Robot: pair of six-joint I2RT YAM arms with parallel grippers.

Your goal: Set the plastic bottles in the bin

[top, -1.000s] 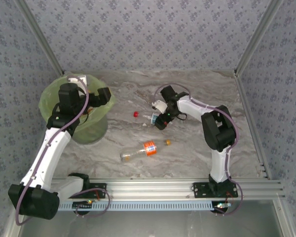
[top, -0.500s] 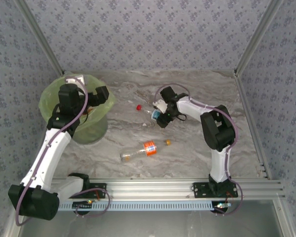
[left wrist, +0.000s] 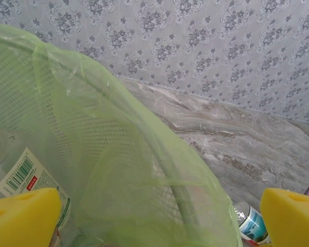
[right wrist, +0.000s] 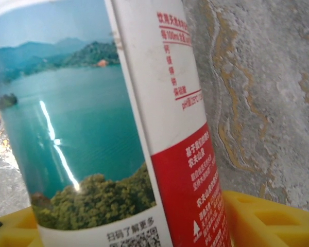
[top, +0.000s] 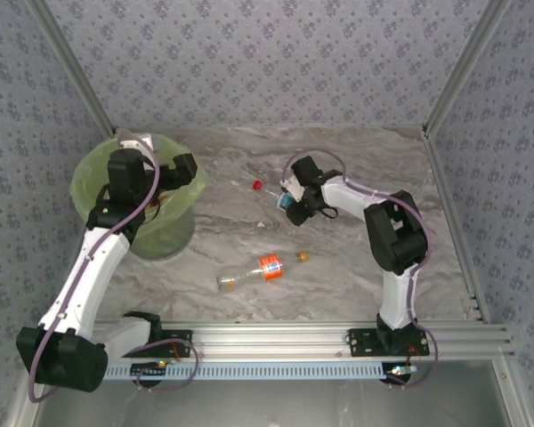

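My right gripper (top: 289, 201) is shut on a clear plastic bottle (top: 269, 192) with a red cap, near the middle of the table. In the right wrist view this bottle's lake-picture and red label (right wrist: 108, 128) sits between the yellow pads (right wrist: 270, 221) of the right gripper (right wrist: 139, 229). A second bottle (top: 256, 270), clear with an orange label, lies on the table nearer the arms. The bin (top: 87, 174), lined with a light-green bag, stands at the far left. My left gripper (top: 163, 181) hangs open over the bin's right rim (left wrist: 144, 134), nothing between its pads. A bottle with a barcode label (left wrist: 26, 177) lies inside the bin.
A small orange cap (top: 303, 257) is on the right end of the orange-label bottle. Patterned walls close the table at the back and sides, with metal posts at the corners. An aluminium rail (top: 338, 338) runs along the near edge.
My right gripper has shut on the red-capped bottle and nudged it a little toward the back wall. The left arm has barely moved and stays open over the bin.
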